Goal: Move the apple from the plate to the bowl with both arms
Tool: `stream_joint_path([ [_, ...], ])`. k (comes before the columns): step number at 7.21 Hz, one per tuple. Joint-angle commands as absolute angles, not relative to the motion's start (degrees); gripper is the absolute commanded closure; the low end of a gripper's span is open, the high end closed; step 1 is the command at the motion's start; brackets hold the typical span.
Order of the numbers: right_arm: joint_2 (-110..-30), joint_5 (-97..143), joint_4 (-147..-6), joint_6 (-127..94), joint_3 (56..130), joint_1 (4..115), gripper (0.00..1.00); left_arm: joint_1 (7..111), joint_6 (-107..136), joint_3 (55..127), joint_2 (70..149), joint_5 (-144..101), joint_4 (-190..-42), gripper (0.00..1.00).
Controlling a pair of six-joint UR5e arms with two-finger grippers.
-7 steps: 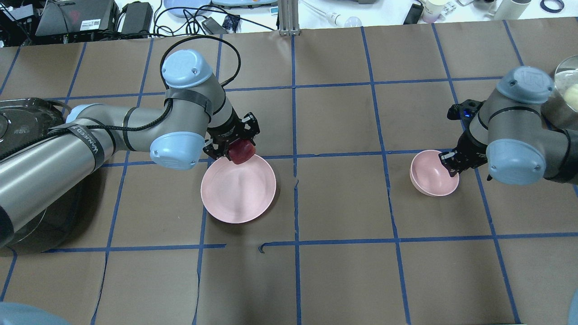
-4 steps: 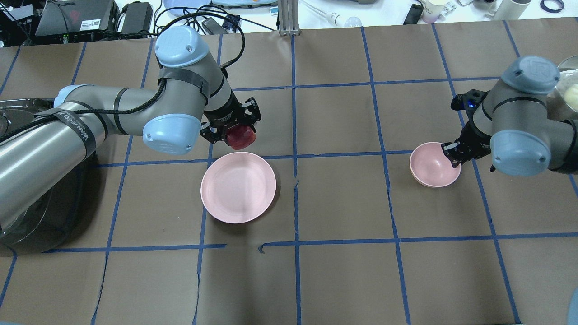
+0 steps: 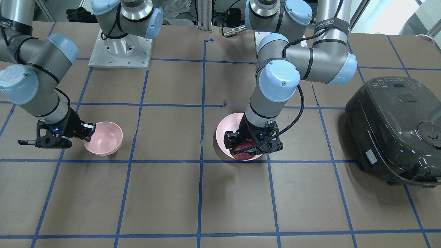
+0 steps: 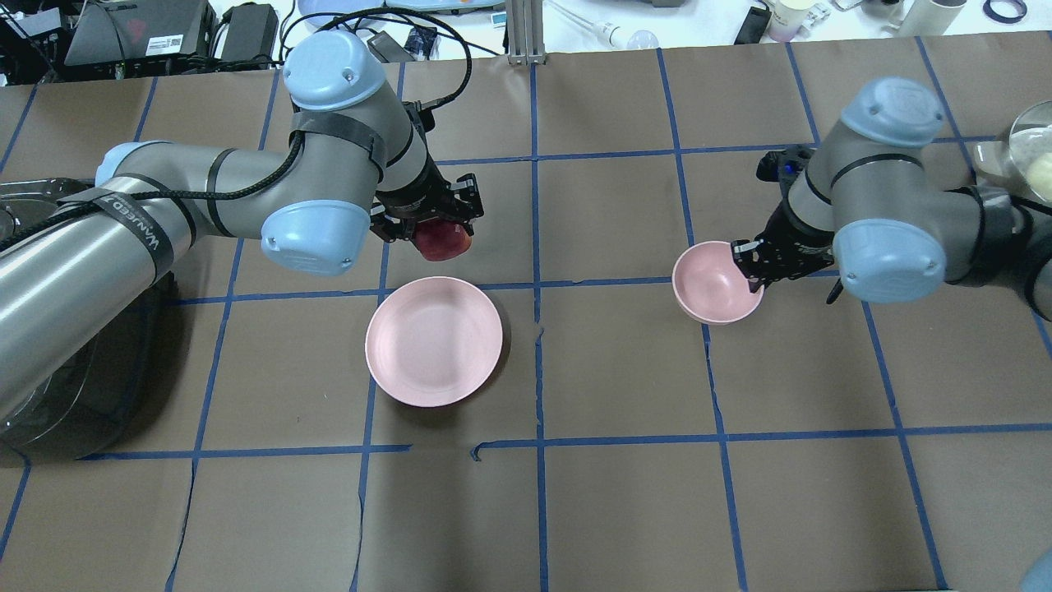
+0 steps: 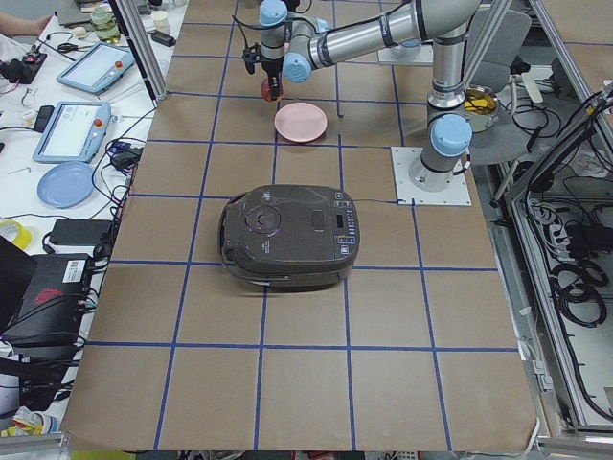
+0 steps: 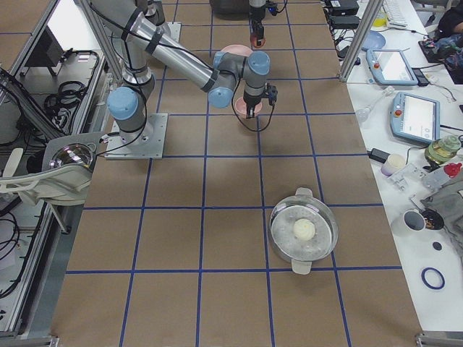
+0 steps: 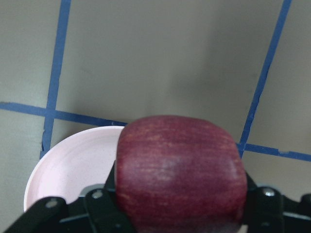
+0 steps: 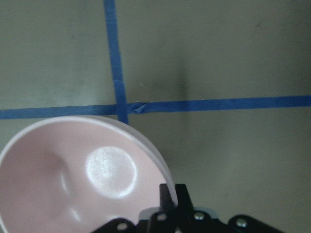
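My left gripper (image 4: pixel 436 234) is shut on the dark red apple (image 4: pixel 444 240) and holds it in the air just beyond the far rim of the pale pink plate (image 4: pixel 433 340). The left wrist view shows the apple (image 7: pixel 180 170) between the fingers with the plate (image 7: pixel 73 165) below. In the front view the apple (image 3: pixel 245 151) hangs before the plate (image 3: pixel 227 127). My right gripper (image 4: pixel 749 265) is shut on the right rim of the pink bowl (image 4: pixel 713 282), lifted off the table. The bowl (image 8: pixel 77 174) is empty, as it is in the front view (image 3: pixel 105 137).
A black rice cooker (image 3: pixel 396 127) stands at the table's left end beside my left arm. A glass-lidded pot (image 6: pixel 304 230) stands at the right end. Clutter lies beyond the far table edge.
My left gripper has lifted the apple, already in the air, a little higher. My right gripper has carried the bowl up and leftward toward the table's middle.
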State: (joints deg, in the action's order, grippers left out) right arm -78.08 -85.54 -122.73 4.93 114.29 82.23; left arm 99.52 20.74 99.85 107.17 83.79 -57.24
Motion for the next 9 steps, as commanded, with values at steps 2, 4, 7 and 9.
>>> stream_joint_path([
  [2, -75.24, -84.9, -125.84, -10.49, 114.7, 92.61, 0.96, 99.75, 17.93, 99.05, 107.66, 83.76, -57.31, 0.89],
  [4, -75.23, -84.99, -125.42, -13.27, 114.79, 93.87, 0.91, 100.45, 17.75, 98.97, 108.11, 83.76, -56.43, 0.93],
  [7, -75.67, -86.39, -125.77, -12.14, 114.88, 93.87, 0.0, 102.47, 19.24, 99.14, 107.75, 83.15, -56.43, 0.93],
  [9, -77.86, -95.31, -123.41, -8.9, 110.07, 92.03, 0.0, 106.07, 23.37, 98.79, 108.37, 82.97, -55.46, 0.93],
])
